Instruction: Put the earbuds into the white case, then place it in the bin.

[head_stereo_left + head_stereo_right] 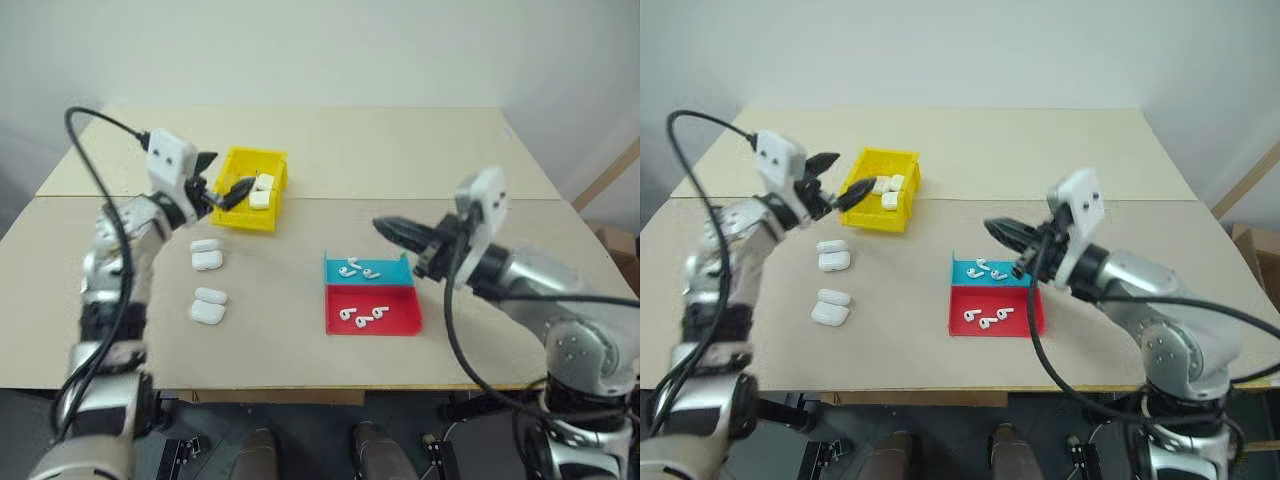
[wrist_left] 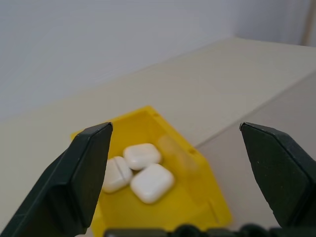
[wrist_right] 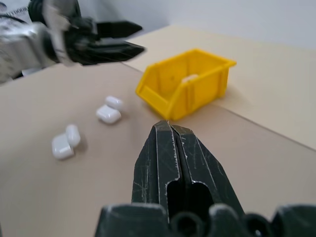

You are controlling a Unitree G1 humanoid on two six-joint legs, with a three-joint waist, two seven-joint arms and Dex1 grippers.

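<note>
While my left hand [image 1: 228,193] hangs wide open and empty at the bin [image 1: 236,214], upper left of the frame, three glossy white cases [image 2: 143,170] lie inside, no writing readable. Its long axis runs toward the table's [image 1: 400,150] far edge. My right hand [image 3: 170,148] is shut, empty.

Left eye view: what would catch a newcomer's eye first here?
The bright yellow bin at the table's far left stands out, with three closed white cases inside and the left gripper open at its front. Near the centre sit a blue tray and a red tray, each holding loose earbuds. Two open white cases lie left of the trays.
</note>
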